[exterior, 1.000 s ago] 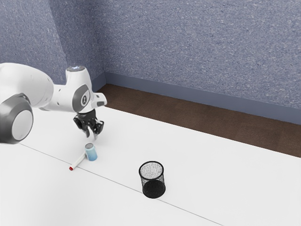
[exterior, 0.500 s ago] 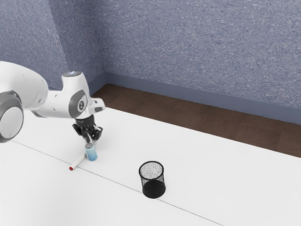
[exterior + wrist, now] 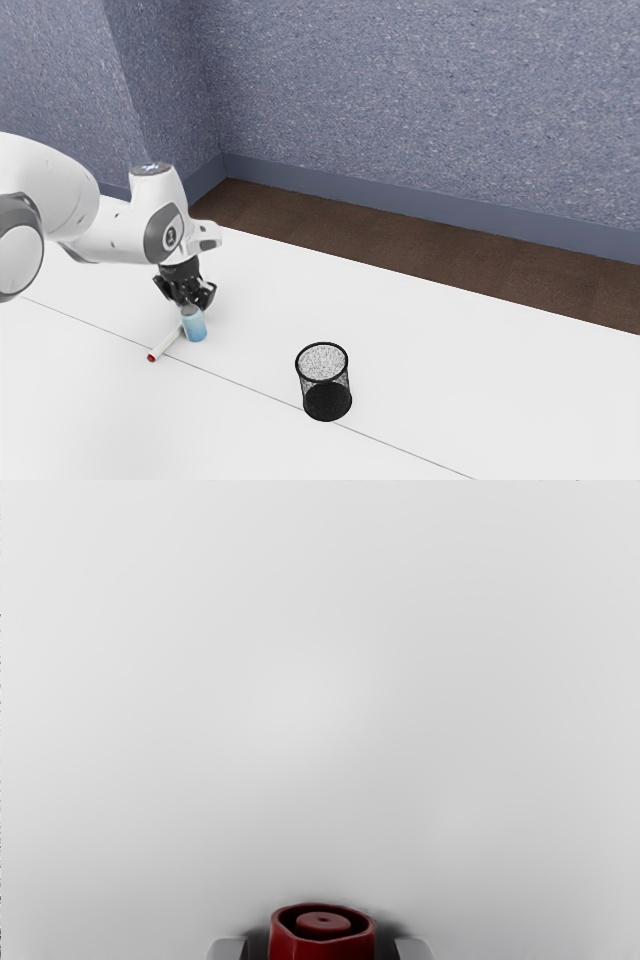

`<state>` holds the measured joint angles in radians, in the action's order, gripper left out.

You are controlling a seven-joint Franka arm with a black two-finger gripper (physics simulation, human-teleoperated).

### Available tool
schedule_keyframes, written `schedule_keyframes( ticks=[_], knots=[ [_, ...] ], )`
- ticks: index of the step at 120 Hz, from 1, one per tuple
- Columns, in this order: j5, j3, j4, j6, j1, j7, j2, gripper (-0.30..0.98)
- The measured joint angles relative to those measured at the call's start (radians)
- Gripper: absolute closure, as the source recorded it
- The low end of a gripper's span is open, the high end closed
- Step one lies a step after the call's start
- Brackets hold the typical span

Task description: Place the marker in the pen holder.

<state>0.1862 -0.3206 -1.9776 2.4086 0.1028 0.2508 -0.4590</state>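
Note:
The gripper (image 3: 190, 302) is low behind the blue can in the exterior view, its fingertips partly hidden by the can. The white marker (image 3: 168, 341) lies on the table, red at its near end, and runs behind the can toward the gripper. In the wrist view a red marker end (image 3: 322, 942) shows at the lower edge. Grey fingertips of the open gripper (image 3: 321, 952) stand on both sides of it, with dark gaps between. The black mesh pen holder (image 3: 326, 385) stands upright, farther toward the exterior view's right.
The blue can (image 3: 194, 325) stands upright right beside the marker and close to the gripper. A thin seam crosses the white table (image 3: 450, 370). Beyond the table's far edge are a brown floor and a blue-grey wall.
My hand has come down toward the table and the marker's far part, slightly toward the exterior view's left. Marker, can and pen holder have stayed in place.

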Motion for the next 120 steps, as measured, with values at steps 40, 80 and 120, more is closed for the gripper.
schedule_keyframes(
  ticks=[40,80,120],
  knots=[
    [-0.013,0.0,-0.002,0.009,0.0,-0.012,0.016,0.76],
    [-0.037,0.011,-0.003,-0.013,0.002,-0.045,0.183,0.79],
    [-0.041,0.247,0.008,-0.018,0.008,-0.091,0.342,0.78]
  ],
)
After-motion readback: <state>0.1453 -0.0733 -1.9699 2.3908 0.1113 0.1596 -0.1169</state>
